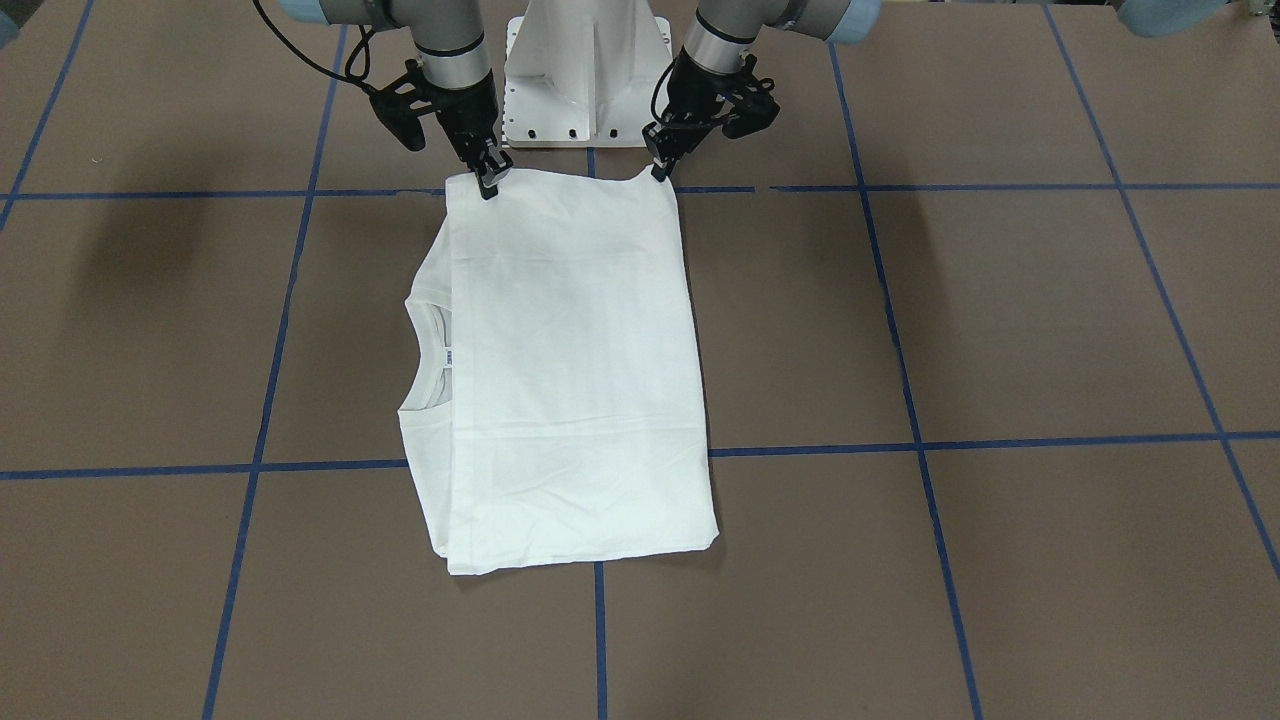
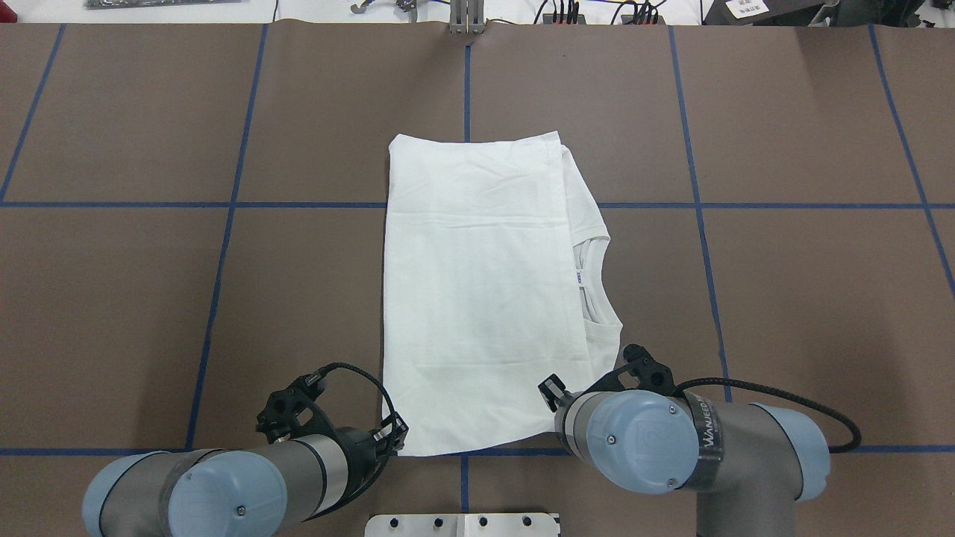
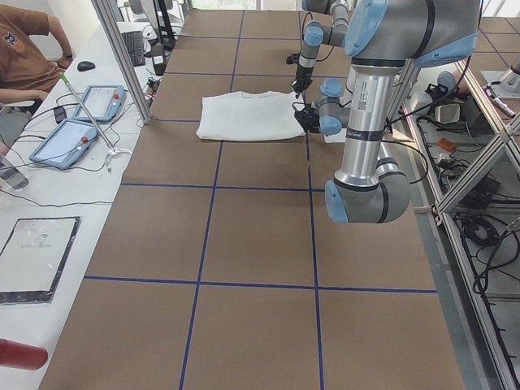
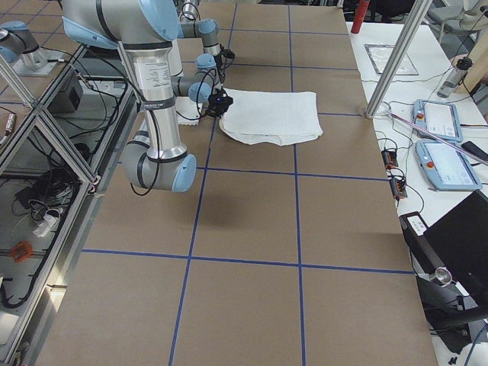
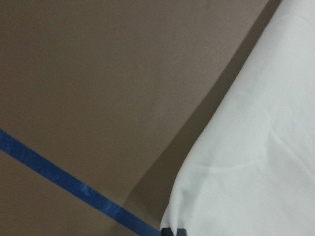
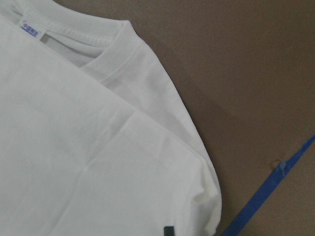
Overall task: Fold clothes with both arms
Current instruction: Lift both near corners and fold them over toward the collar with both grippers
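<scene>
Being pinched at two corners, the T-shirt is being held by both claws along its 6 o'clock edge in the overhead view. It is being shown folded into a tall rectangle at the middle of the brown counter, and a blue tape line is being crossed by it. A top layer is being seen laid over the body. The ribbed collar and a small neck label are being left exposed on the 3 o'clock side.

On the 7 o'clock corner the left claw is being pressed together, and a small peak of cloth is being raised off the counter there. In the left wrist view a dark fingertip is being seen at 6 o'clock against the cloth's edge, with shadow being cast under the fabric toward 9 o'clock.

On the 5 o'clock corner the right claw is being clamped on the cloth. Overhead it is being hidden by its own wrist. In the right wrist view the collar is being framed at 11 o'clock and tape at 4 o'clock.

Out toward 12 o'clock the rest of the shirt is being carried flat by the counter. A white pedestal base is being seen just beyond the held edge, between the two arms. In the left side view, at 10 o'clock, a person is being seen seated at a white side table, two tablets being laid on it.
</scene>
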### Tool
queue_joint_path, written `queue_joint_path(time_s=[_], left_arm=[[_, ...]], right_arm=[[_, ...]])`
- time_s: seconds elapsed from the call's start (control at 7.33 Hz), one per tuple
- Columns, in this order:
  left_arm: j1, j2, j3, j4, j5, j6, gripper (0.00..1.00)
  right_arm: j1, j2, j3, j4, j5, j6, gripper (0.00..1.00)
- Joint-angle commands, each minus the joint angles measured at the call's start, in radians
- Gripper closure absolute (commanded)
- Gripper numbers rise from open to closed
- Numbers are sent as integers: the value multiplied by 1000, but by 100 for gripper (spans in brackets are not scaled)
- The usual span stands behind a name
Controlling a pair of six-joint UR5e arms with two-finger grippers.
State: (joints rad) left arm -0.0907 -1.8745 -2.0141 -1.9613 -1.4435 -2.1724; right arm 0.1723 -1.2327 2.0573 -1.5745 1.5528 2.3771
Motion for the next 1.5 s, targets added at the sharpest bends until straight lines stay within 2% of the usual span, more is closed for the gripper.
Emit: queue_joint_path(time_s=[0.0,0.14,0.41,0.55,0.68,0.82,0.95,1.09,1.36], left_arm=[[-1,-8,-134,74,-3,-1,100],[-13,-20,-152,88,-5,11,100],[-204,-92,-115,99,-41,182,100],[-322,-128,-42,91,-123,241,100],[-421,-196,72,84,-173,326,100],[-485,-231,169,35,-176,373,100],[-518,-244,270,-63,-176,394,100],[-550,-302,381,-129,-181,408,100],[-595,-400,523,-162,-204,448,100]], right_arm=[[1,-30,126,-59,10,1,100],[16,-22,179,-82,10,-1,100],[143,7,149,-73,24,-35,100],[220,88,56,-75,53,-136,100],[312,164,-66,-72,116,-194,100],[394,212,-176,-46,156,-288,100],[464,286,-309,2,190,-343,100],[516,388,-460,23,238,-376,100],[561,485,-606,30,250,-423,100]])
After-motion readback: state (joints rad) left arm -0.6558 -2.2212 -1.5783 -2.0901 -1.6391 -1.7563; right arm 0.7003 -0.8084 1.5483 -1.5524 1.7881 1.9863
